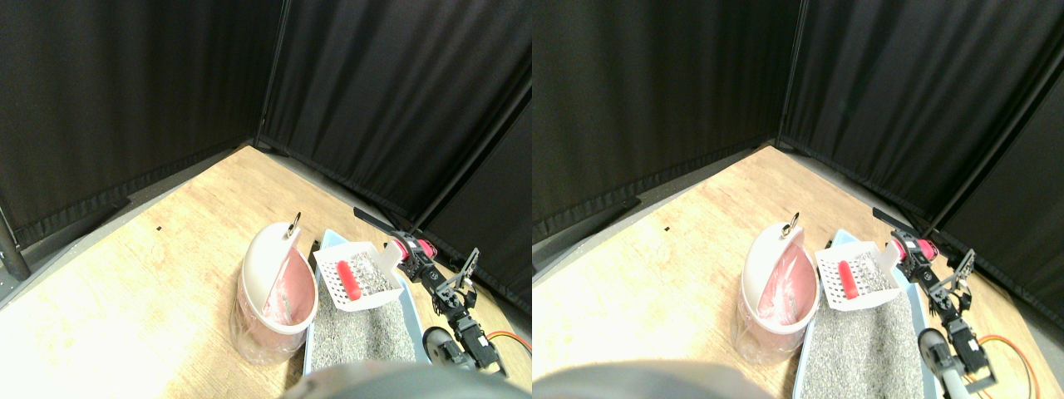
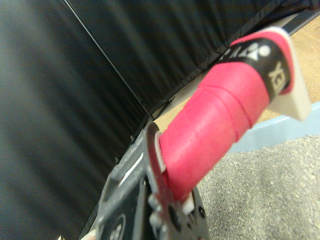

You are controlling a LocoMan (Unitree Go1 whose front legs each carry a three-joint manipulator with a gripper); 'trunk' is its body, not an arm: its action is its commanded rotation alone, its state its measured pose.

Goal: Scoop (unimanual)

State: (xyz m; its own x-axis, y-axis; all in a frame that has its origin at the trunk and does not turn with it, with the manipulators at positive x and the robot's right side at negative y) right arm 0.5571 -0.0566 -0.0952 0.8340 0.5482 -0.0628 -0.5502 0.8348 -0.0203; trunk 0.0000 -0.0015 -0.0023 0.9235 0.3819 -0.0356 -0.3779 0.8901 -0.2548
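Note:
A white slotted scoop (image 1: 357,276) hangs above the far end of the light blue litter tray (image 1: 309,347), level with the bin's rim. A red cylinder (image 1: 348,280) lies in the scoop along with some grey litter. My right gripper (image 1: 413,254) is shut on the scoop's pink-wrapped handle (image 2: 215,125), which runs out of the jaw frame in the wrist view. Grey litter (image 1: 366,331) fills the tray below. A bin (image 1: 274,293) with a pink liner and a tilted white lid stands just left of the scoop, touching the tray.
Black curtains (image 1: 141,91) wall in the wooden floor (image 1: 125,274) on the far sides. The arm's dark links and an orange cable (image 1: 509,339) lie right of the tray. A dark stand foot (image 1: 15,262) is at the far left.

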